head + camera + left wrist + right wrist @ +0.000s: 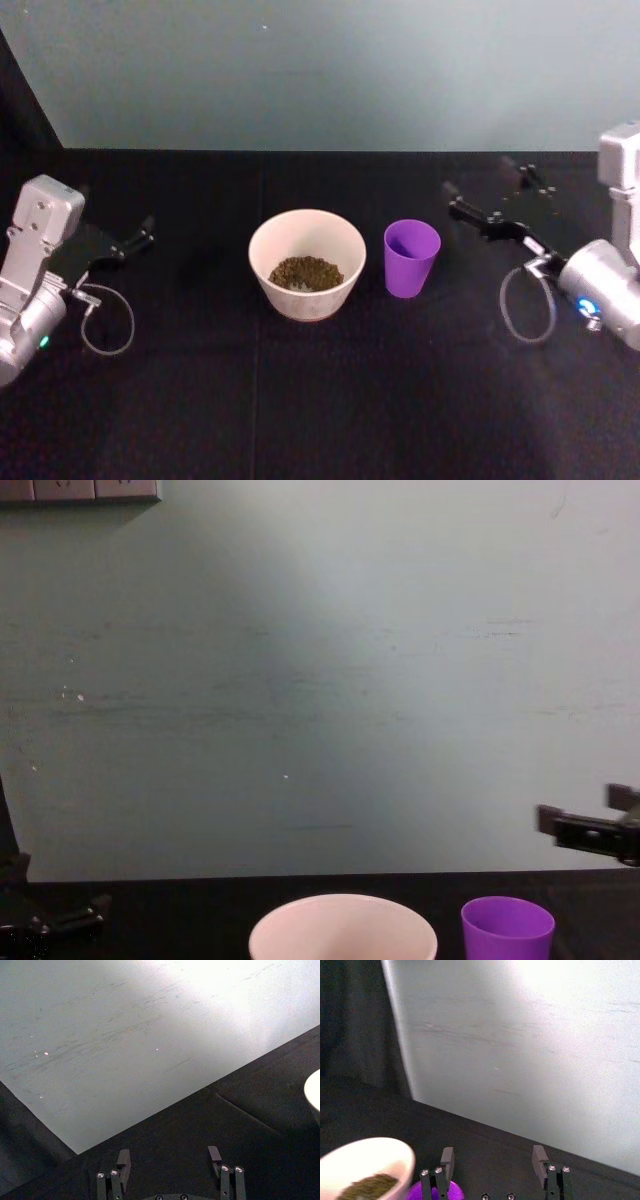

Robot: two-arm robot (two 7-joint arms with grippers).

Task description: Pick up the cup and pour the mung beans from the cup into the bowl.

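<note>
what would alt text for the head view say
A wide white bowl holding mung beans sits on a black table, a small purple plastic cup upright beside it, with open left gripper and right gripper flanking them.

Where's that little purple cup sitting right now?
In the head view, the purple cup stands upright on the black table, just right of the white bowl without touching it, with the right gripper open farther right.

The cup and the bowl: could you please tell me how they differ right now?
The cup is purple, narrow and tapered; the bowl is white and roughly twice as wide. The bowl holds a heap of mung beans, while the cup looks empty from the head view. The cup stands nearer the right gripper. Both stand upright on the black table, untouched by either gripper.
</note>
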